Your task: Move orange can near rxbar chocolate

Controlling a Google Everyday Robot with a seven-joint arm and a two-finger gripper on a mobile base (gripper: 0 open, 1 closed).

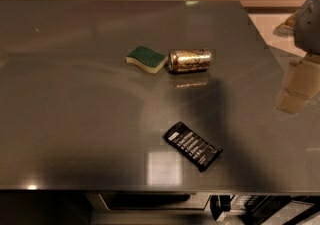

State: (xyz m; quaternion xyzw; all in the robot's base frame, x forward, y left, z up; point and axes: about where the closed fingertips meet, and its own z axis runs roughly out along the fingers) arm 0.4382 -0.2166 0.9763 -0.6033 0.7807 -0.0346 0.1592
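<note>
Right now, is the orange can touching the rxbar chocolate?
Apart. The camera view shows bare table between the orange can and the rxbar chocolate. The gripper sits at the frame's right edge, clear of both.

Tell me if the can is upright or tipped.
Tipped: the can lies lengthwise on the table, silver end toward the sponge. The gripper sits at the right edge, apart from it.

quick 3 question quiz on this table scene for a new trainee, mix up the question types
1. True or false: the orange can stands upright.
2. Which thing lies closest to the can? A) sponge B) cup C) spoon
3. Fill in: the gripper is at the picture's ____ edge, well away from the rxbar chocolate.

Key: 1 false, it lies on its side; 2 A; 3 right.
</note>
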